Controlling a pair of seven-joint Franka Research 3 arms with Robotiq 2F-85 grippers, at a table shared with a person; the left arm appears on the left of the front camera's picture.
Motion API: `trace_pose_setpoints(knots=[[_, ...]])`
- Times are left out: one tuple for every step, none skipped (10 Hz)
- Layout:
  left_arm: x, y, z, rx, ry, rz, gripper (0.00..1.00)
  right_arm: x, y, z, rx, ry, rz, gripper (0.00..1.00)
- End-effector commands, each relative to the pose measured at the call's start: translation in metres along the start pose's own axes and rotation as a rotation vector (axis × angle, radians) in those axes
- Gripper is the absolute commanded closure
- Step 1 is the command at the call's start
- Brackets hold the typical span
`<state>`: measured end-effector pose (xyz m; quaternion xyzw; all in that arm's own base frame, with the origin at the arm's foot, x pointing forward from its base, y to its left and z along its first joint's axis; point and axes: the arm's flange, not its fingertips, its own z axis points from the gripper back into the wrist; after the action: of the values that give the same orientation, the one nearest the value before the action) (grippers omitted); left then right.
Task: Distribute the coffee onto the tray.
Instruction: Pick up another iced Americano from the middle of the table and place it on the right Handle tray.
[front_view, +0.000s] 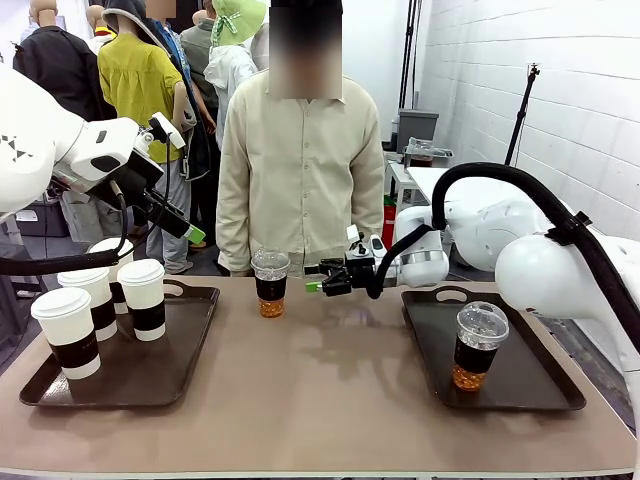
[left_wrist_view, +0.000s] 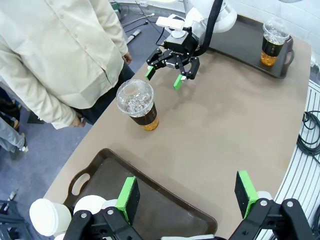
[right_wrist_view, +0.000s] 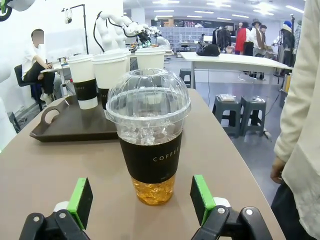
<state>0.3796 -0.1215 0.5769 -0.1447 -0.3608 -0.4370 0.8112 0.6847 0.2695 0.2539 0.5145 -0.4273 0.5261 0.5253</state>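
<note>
Both my arms are glossy white, built of fat rounded shells. My left arm (front_view: 30, 150) carries small black triangle marks on its casing, and a thin black cable (front_view: 60, 263) loops beneath it. My right arm (front_view: 545, 270) wears a thick black hose (front_view: 480, 172), strapped on by a black band (front_view: 570, 228). The left tool (left_wrist_view: 187, 196) and right tool (left_wrist_view: 162, 78) are black angular linkages tipped with bright green pads (left_wrist_view: 129, 199). A small white box (left_wrist_view: 170, 21) sits behind the right tool.
</note>
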Motion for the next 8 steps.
trace_pose_setpoints(knots=[[-0.001,0.001,-0.001,-0.005,-0.002,0.004,0.00,0.003,0.001,0.002,-0.001,0.000,0.001,0.00],[-0.001,0.001,-0.001,-0.005,-0.002,0.004,0.00,0.003,0.001,0.002,-0.001,0.000,0.001,0.00],[-0.001,0.001,-0.001,-0.005,-0.002,0.004,0.00,0.003,0.001,0.002,-0.001,0.000,0.001,0.00],[-0.001,0.001,-0.001,-0.005,-0.002,0.004,0.00,0.000,0.000,0.001,-0.001,0.000,0.000,0.00],[-0.001,0.001,-0.001,-0.005,-0.002,0.004,0.00,0.001,-0.002,-0.005,-0.022,-0.003,0.005,0.00],[-0.001,0.001,-0.001,-0.005,-0.002,0.004,0.00,0.000,-0.002,-0.012,-0.018,-0.008,0.000,0.00],[-0.001,0.001,-0.001,-0.005,-0.002,0.004,0.00,-0.001,-0.003,-0.019,-0.009,-0.018,-0.002,0.00],[-0.001,0.001,-0.001,-0.005,-0.002,0.004,0.00,-0.001,-0.003,-0.027,-0.005,-0.016,-0.004,0.00]])
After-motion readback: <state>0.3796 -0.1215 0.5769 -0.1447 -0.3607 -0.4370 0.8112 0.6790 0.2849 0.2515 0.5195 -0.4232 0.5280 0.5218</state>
